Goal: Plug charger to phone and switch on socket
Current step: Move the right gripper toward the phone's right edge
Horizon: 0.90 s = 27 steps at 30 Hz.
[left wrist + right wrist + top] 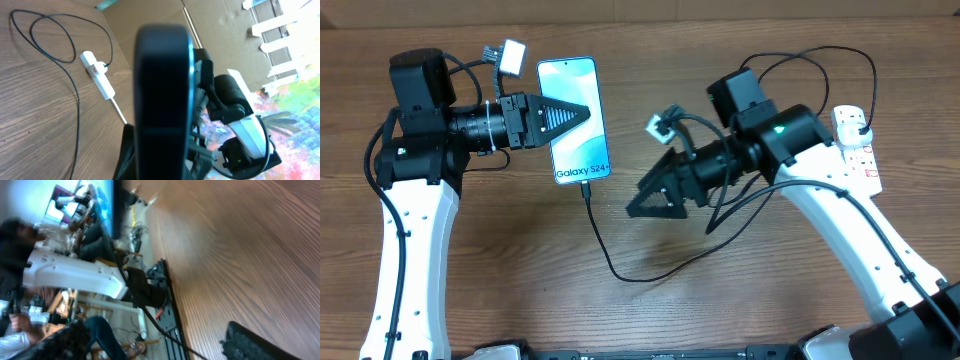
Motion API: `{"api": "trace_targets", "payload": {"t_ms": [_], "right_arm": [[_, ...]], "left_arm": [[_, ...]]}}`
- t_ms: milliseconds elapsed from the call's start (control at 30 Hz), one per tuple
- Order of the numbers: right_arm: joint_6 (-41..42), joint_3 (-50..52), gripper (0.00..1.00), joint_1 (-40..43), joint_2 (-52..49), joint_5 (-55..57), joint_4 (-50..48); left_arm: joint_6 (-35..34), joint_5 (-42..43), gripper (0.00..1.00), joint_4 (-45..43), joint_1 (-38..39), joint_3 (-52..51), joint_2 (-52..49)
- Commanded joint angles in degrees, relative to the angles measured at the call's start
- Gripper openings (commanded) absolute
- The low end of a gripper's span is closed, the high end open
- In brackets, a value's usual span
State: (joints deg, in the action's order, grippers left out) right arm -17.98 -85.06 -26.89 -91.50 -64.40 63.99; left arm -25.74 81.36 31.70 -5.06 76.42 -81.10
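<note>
While clamped, left tool (585,110) on phone (578,150).

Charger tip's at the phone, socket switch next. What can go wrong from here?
1. The charger cable runs under the right arm toward the socket; reaching for the switch may snag it.
2. The left gripper seems clamped on the phone; shifting it may tug the connector out.

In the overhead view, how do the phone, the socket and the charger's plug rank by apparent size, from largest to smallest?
1. phone, held by the left gripper, so perhaps nearer the camera.
2. socket.
3. charger's plug, in the socket.
</note>
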Motion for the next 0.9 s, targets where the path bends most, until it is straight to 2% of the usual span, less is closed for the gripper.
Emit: {"api": "trace_targets", "payload": {"t_ms": [0, 133, 267, 367, 433, 600, 733, 867], "right_arm": [[4.2, -0.4, 0.78, -2.9, 0.7, -3.2, -4.1], [12.8, -0.4, 0.72, -5.8, 0.7, -1.8, -11.5], [24.0, -0.4, 0.68, -8.3, 0.7, 7.3, -17.4], [29.3, -0.4, 0.65, -9.5, 0.7, 11.5, -20.1], [30.3, -0.4, 0.64, -10.1, 0.7, 11.5, -21.8], [30.5, -0.4, 0.49, -10.8, 0.7, 11.4, -24.5], [31.6, -0.4, 0.44, -10.8, 0.7, 11.5, -25.7], [31.7, -0.4, 0.34, -10.8, 0.7, 11.5, -26.3]], "left_arm": [[-1.3, 3.8, 0.04, -0.2, -0.2, 0.5, 1.3], [-1.3, 3.8, 0.04, -0.3, -0.2, 0.5, 1.3], [-1.3, 3.7, 0.04, -0.6, -0.2, 0.5, 1.3], [-1.3, 3.6, 0.04, -1.3, -0.2, 0.5, 1.3], [-1.3, 3.6, 0.04, -2.4, -0.2, 0.5, 1.3], [-3.8, 3.6, 0.04, -7.2, -0.2, 0.5, 1.3], [-6.6, 3.6, 0.04, -9.5, -0.2, 0.5, 1.3], [-7.1, 3.6, 0.04, -9.7, -0.2, 0.5, 1.3]]}}
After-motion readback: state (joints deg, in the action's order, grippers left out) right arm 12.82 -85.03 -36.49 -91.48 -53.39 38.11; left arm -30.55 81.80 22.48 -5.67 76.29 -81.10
